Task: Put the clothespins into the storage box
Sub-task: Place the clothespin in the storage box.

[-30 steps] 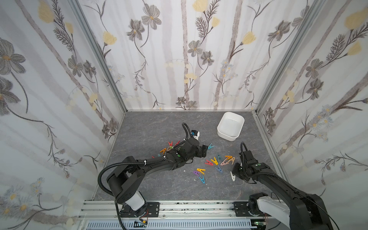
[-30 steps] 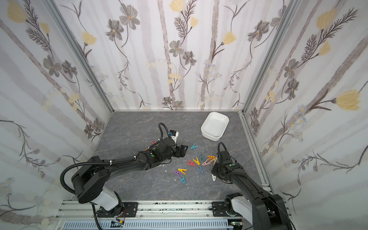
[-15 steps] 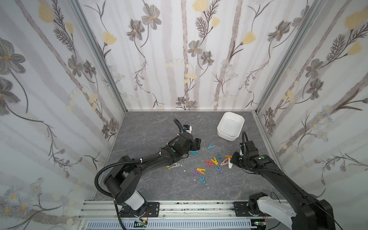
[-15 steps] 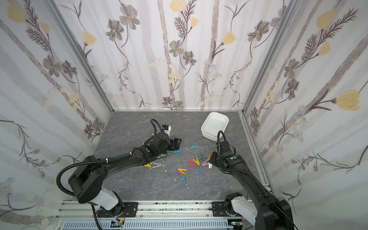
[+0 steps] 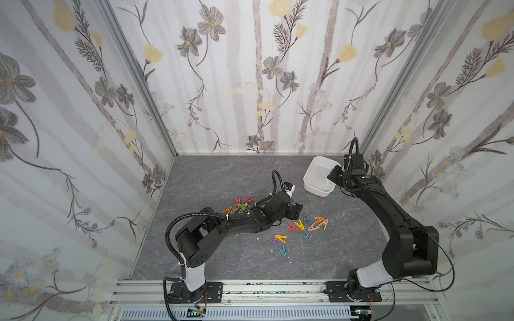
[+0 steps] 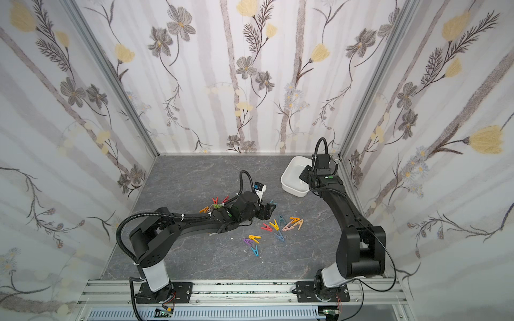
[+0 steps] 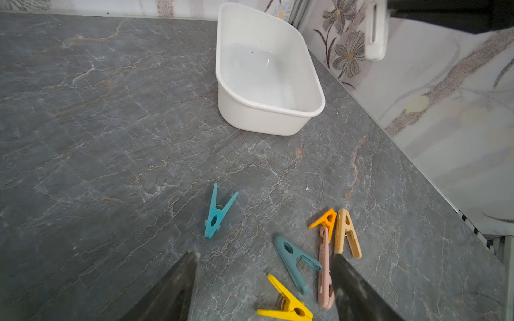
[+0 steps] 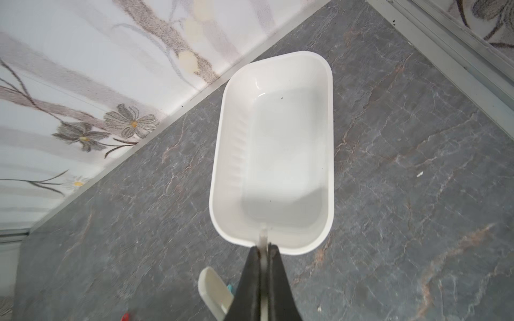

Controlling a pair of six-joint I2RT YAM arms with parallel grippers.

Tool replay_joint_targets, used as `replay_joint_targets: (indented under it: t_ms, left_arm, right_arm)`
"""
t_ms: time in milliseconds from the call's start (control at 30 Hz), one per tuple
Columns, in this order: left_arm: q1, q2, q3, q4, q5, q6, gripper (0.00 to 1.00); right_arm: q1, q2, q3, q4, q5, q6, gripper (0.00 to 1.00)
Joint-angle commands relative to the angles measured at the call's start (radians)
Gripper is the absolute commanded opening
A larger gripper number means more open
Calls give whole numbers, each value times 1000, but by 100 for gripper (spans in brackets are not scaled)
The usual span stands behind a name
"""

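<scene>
- One white plastic clothespin (image 8: pixel 263 236) is pinched in your right claw (image 8: pixel 263 250). The jaws are clamped tight on it, with one leg poking past the tips.
- It hangs over the near end of the white rectangular plastic storage box (image 8: pixel 219 155), at rim level. You cannot tell whether it touches.
- The storage box (image 5: pixel 317 191) stands on the grey marbled table (image 5: pixel 222 178) in the far right corner, close to both walls.
- All other clothespins lie loose on the table, well apart from the box.
- In the middle scatter, a light teal peg (image 7: pixel 218 212) lies alone.
- Beside it, a dark teal peg (image 7: pixel 294 261), a pink peg (image 7: pixel 324 266), an orange peg (image 7: pixel 325 221) and a tan peg (image 7: pixel 346 233) are bunched together.
- A yellow peg (image 7: pixel 286 304) lies just beside that bunch.
- A purple, yellow and blue trio (image 5: pixel 278 241) lies nearer the rail.
- A red, orange and green heap (image 5: pixel 240 205) sits against your left forearm.
- Your left claw (image 7: pixel 264 257) hovers low over the middle scatter, jaws spread wide and gripping nothing. In the left wrist view the dark teal and pink pegs show between its fingers.
</scene>
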Motion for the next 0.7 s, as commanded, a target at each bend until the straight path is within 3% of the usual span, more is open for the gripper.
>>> replay_joint_targets:
  t_ms: [0, 100, 267, 467, 667]
  left_arm:
    - [-1, 9, 9, 18, 22, -17, 76]
    - [-1, 8, 8, -1, 11, -4, 76]
    - [2, 9, 16, -12, 2, -11, 76]
    - [11, 6, 20, 0, 18, -34, 76]
    - [-5, -46, -38, 41, 42, 22, 75]
  right_arm:
    - [-3, 85, 53, 68, 56, -25, 5]
    - [-4, 135, 81, 72, 73, -41, 9]
    - [1, 115, 73, 59, 100, -76, 36]
    - [16, -24, -37, 31, 117, -90, 37]
    - [126, -246, -328, -20, 92, 9, 35]
